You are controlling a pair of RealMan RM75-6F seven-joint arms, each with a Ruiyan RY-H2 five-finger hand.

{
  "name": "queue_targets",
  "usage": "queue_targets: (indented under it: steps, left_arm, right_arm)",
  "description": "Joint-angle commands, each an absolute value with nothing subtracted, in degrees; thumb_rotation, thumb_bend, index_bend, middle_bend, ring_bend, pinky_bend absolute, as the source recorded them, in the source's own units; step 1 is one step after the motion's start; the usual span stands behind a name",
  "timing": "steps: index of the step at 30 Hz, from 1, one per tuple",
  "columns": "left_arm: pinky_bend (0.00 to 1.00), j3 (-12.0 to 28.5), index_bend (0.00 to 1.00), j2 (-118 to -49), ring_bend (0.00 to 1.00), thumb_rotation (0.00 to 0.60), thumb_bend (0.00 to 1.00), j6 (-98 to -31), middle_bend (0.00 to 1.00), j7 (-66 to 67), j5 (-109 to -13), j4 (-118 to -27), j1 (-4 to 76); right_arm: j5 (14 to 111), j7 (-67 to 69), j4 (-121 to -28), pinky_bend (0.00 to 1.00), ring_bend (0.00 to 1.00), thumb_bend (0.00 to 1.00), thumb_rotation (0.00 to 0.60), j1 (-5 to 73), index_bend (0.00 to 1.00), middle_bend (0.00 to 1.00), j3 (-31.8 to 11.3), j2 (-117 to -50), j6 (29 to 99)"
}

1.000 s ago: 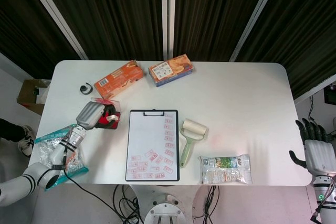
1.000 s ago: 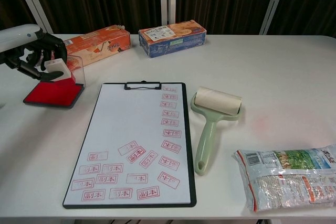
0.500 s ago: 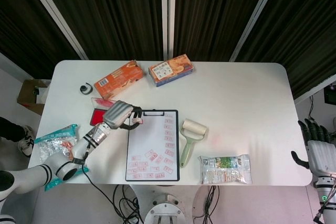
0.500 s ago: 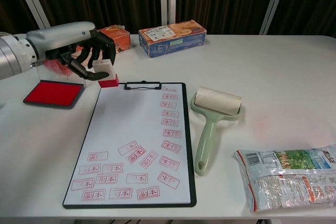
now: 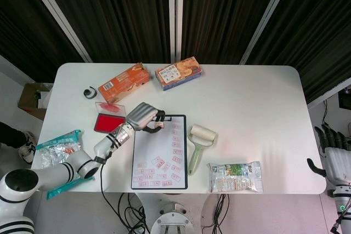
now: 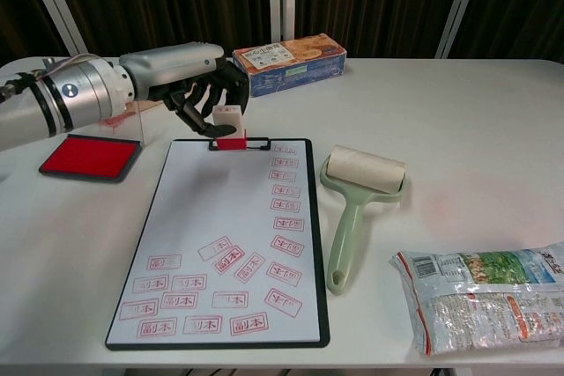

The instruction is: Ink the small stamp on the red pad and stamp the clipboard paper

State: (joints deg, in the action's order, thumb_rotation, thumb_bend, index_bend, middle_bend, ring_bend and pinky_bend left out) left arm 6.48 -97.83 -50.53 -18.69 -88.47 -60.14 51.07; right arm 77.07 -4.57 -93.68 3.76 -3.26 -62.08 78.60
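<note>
While the left arm reaches in from the worktop's [image 5: 258, 113] left edge, a snack bag [image 5: 55, 146] lies beside its forearm, well left of the left robot hand [image 5: 141, 117]. Red ink pad [image 6: 90, 156], lid raised, sits just left of that robot hand. Black ring [image 5: 88, 92] lies left of it and further back. Orange box [image 5: 124, 83] stands behind it.

Left robot hand: fingers curled around the small stamp [image 6: 228, 124], gripping it; red face down, over the top edge of the clipboard [image 6: 236, 244] at the clip. Cannot tell whether the stamp touches the paper [image 6: 225, 217]. Paper carries many red imprints down its right side and along the bottom.

Blue-orange box [image 5: 178, 72] stands behind and right of the left robot hand. Green-handled lint roller [image 6: 356, 200] lies just right of the clipboard. Printed food packet [image 6: 485, 295] lies further right, near the front edge.

Right robot hand [image 5: 333, 154]: off the worktop's right edge, fingers pointing forward and apart, holding nothing.
</note>
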Motion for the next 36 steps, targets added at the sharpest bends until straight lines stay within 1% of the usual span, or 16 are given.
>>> queue_targets:
  steps: [1,9,19,31,36]
  left_arm:
    - [0.73,6.28,0.7,-99.34,0.64,0.6,0.48,-50.05,0.71,-19.69,-88.65,-58.27,52.08]
    - [0.73,5.04,0.7,-102.73,0.64,0.6,0.48,-48.39,0.71,-23.94,-89.59,-51.62,54.52]
    - [0.73,3.76,0.7,-105.17,0.64,0.6,0.48,-49.25,0.71,-29.47,-90.9,-45.5,56.19]
    - [0.73,2.72,0.7,-109.91,0.64,0.6,0.48,-48.98,0.71,-35.51,-91.37,-37.47,58.28]
    - [0.73,1.9,0.7,-110.69,0.64,0.6,0.48,-48.92,0.71,-36.99,-91.69,-35.14,58.55]
  right_arm:
    - [77.05,-4.52,-93.64,0.0,0.0,0.2,0.6,3.72,0.0,0.0,-3.25,-62.04,78.58]
    - [77.14,-4.29,-93.54,0.0,0.0,0.2,0.6,3.42,0.0,0.0,-3.09,-61.88,78.71]
    - [77.13,-4.79,-93.69,0.0,0.0,0.2,0.6,3.33,0.0,0.0,-2.95,-61.95,78.53]
    - [76.77,-5.65,-94.14,0.0,0.0,0.2,0.6,3.3,0.0,0.0,-3.01,-61.68,78.4]
    - [76.57,-5.75,-94.22,0.0,0.0,0.2,0.6,3.48,0.0,0.0,-3.12,-61.56,78.05]
